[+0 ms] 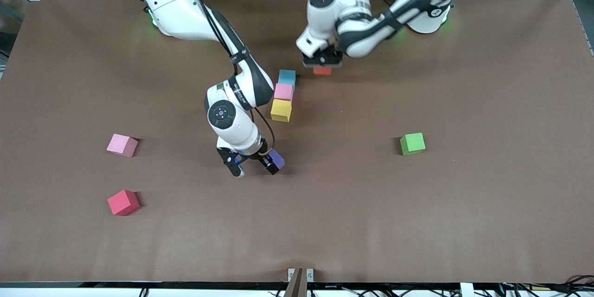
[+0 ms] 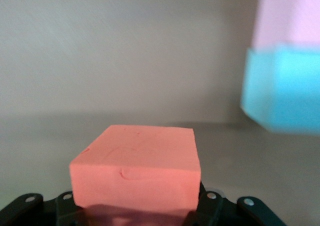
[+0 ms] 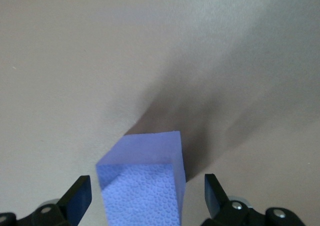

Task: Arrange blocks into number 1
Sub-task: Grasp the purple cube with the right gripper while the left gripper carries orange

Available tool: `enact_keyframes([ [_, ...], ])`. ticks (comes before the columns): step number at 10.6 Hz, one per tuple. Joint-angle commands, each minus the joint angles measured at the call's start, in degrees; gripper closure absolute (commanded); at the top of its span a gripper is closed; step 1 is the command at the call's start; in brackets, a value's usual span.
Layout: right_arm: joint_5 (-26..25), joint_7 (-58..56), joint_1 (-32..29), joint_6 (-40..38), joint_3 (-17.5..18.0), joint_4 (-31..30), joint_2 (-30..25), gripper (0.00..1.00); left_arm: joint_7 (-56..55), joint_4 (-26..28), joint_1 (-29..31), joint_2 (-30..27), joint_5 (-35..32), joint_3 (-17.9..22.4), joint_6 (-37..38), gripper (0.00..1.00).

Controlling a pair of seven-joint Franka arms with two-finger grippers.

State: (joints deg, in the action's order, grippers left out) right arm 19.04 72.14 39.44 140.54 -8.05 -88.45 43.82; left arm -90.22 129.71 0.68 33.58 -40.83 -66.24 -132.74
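An orange block (image 1: 322, 71) (image 2: 136, 170) sits in my left gripper (image 1: 322, 65) (image 2: 137, 208), whose jaws are shut on its two sides. It is low over the table beside the light blue block (image 1: 287, 77) (image 2: 281, 90), toward the left arm's end. The light blue block, a mauve-pink block (image 1: 283, 92) (image 2: 290, 16) and a yellow block (image 1: 281, 110) form a touching line running toward the front camera. My right gripper (image 1: 253, 166) (image 3: 145, 196) is low over the table, open, with the purple block (image 1: 277, 159) (image 3: 142, 186) between its fingers and gaps on both sides.
A second pink cube (image 1: 122, 145) and a red cube (image 1: 123, 202) lie toward the right arm's end. A green cube (image 1: 412, 143) lies toward the left arm's end. The brown table (image 1: 417, 222) is bare nearer the front camera.
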Motion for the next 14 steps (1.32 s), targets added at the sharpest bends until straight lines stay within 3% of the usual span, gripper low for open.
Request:
enact_keyframes([
  [1,0.65,-2.43,0.55,-0.27,-0.21,1.26,1.35,0.00,-2.51,-5.94,-10.13,2.27,2.50,4.51,1.34,1.00],
  [2,0.65,-3.23,0.55,-0.27,-0.21,1.26,1.44,0.05,-2.42,-8.75,-15.92,2.28,4.25,8.37,1.34,1.00],
  [4,0.65,-6.46,0.46,-0.61,-0.21,1.26,1.53,0.39,-2.33,-14.98,-27.35,4.11,6.10,18.99,1.34,1.00],
  [5,0.65,-10.84,0.55,-1.05,-0.21,1.08,1.44,0.45,-2.33,-17.89,-30.79,5.78,6.28,22.35,1.34,1.00],
  [8,0.65,-23.60,1.25,-4.48,-0.21,1.00,0.65,0.46,-1.72,-21.42,-33.55,7.37,6.37,25.19,1.34,1.00],
  [12,0.48,-28.46,1.17,-6.86,0.23,-2.86,-2.50,0.46,-1.28,-21.87,-33.82,7.99,6.37,25.28,1.34,1.00],
  [14,0.47,-29.42,-1.72,-6.86,1.54,-5.32,-5.32,0.45,-1.19,-22.22,-33.82,7.99,6.37,25.28,1.34,1.00],
])
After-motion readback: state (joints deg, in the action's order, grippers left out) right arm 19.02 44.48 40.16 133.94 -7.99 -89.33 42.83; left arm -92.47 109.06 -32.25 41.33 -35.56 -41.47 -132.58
